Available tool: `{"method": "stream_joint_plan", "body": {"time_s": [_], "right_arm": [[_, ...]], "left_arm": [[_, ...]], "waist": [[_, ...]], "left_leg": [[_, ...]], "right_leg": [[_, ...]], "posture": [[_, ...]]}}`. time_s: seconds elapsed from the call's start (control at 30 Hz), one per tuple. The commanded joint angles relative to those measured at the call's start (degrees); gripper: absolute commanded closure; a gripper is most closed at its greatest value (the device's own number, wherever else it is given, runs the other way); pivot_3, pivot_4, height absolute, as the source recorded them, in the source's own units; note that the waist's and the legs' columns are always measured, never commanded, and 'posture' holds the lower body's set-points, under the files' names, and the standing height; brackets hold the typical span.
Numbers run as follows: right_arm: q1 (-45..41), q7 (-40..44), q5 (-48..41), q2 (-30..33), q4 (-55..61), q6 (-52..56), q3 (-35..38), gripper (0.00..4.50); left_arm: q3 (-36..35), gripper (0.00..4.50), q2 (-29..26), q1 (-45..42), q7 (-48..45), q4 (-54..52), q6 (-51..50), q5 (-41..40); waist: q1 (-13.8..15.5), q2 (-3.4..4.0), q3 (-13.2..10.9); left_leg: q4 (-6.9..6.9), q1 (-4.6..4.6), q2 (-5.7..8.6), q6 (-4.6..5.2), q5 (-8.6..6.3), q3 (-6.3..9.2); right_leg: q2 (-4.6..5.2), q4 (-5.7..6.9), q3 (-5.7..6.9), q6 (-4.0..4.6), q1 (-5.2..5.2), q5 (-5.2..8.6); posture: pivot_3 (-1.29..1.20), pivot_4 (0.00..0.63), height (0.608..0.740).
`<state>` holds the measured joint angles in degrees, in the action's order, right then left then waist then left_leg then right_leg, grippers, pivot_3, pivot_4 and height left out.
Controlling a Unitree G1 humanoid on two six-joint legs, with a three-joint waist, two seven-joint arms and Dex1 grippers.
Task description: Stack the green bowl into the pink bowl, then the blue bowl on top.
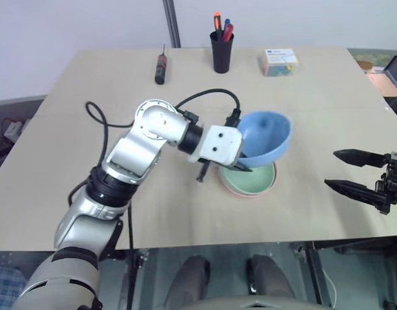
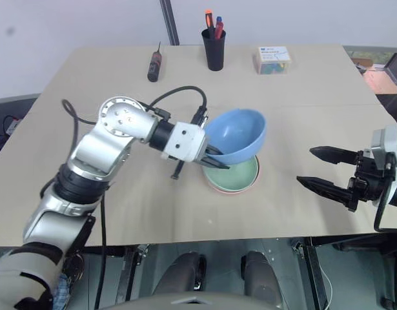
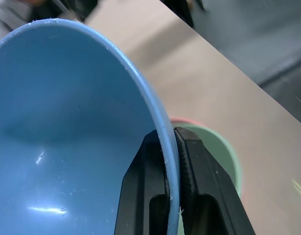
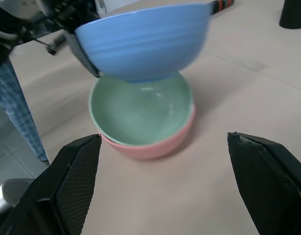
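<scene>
Near the middle of the left eye view, the left gripper (image 1: 244, 165) is pinched on the rim of the blue bowl (image 1: 268, 135), one finger inside the wall and one outside, as the left wrist view shows clearly. The bowl hangs tilted, with its mouth turned toward the upper left of the frame, and its low edge is just above the green bowl (image 1: 251, 177). The green bowl already sits inside the pink bowl (image 1: 240, 190) on the table (image 1: 314, 97), so I judge only the last step remains. The relation that matters: the stack lies directly below the held bowl and a little toward the lower left, so the bowl must be turned level and lowered. The right gripper (image 1: 345, 170), at the right edge, stands wide and holds nothing, well apart from the stack.
</scene>
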<state>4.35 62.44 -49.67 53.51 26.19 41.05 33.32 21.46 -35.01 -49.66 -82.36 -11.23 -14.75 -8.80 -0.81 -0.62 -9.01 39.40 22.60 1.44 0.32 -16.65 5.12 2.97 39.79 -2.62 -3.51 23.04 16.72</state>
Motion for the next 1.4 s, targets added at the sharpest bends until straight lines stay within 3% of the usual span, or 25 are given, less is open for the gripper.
{"method": "stream_joint_plan", "body": {"time_s": [0.03, 0.47, 1.27, 1.3, 1.4], "right_arm": [[0.37, 0.38, 0.56, 0.06, -0.53, -1.96, 1.23, 0.15], [4.32, 6.42, 5.8, -1.5, -2.6, -13.14, 2.78, 0.15], [4.46, 7.22, 6.88, 0.19, -3.92, -13.24, 1.24, 0.15], [4.55, 7.27, 6.87, 0.21, -3.91, -13.23, 1.35, 0.15], [4.71, 7.34, 6.93, 0.25, -3.95, -13.25, 1.41, 0.15]], "left_arm": [[0.65, 4.43, -1.91, 0.65, -2.01, -3.78, 0.26, -1.06], [1.71, 4.43, -3.63, 3.44, -2.5, -3.53, -0.71, -0.53], [-0.56, 4.43, -1.43, 7.04, 3.79, 0.41, 0.91, -0.9], [-0.83, 3.83, -1.17, 6.95, 4.06, 0.33, 0.21, -1.42], [-0.88, 3.04, -1.31, 6.79, 3.55, 0.13, 0.12, -2.11]], "waist": [[0.04, -0.01, -0.01], [0.03, -0.04, -0.04], [0.05, -0.04, -0.04], [0.04, -0.04, -0.04], [0.07, -0.04, -0.04]], "left_leg": [[0.0, 0.0, 0.0, 0.0, 0.0, 0.01], [0.0, -0.03, -0.02, 0.01, -0.01, 0.03], [0.0, -0.05, -0.02, 0.01, -0.01, 0.03], [0.0, -0.05, -0.02, 0.01, -0.01, 0.03], [0.0, -0.05, -0.02, 0.01, -0.01, 0.03]], "right_leg": [[0.0, -0.02, 0.0, 0.0, -0.02, 0.0], [-0.01, -0.01, 0.04, -0.01, -0.05, 0.0], [0.0, -0.02, 0.03, -0.01, -0.05, 0.0], [0.0, -0.02, 0.03, -0.01, -0.05, 0.0], [0.0, -0.02, 0.03, -0.01, -0.06, 0.0]], "posture": [[0.0, 0.15, 0.74], [0.0, 0.15, 0.74], [0.0, 0.15, 0.74], [0.0, 0.15, 0.74], [0.0, 0.15, 0.74]]}}
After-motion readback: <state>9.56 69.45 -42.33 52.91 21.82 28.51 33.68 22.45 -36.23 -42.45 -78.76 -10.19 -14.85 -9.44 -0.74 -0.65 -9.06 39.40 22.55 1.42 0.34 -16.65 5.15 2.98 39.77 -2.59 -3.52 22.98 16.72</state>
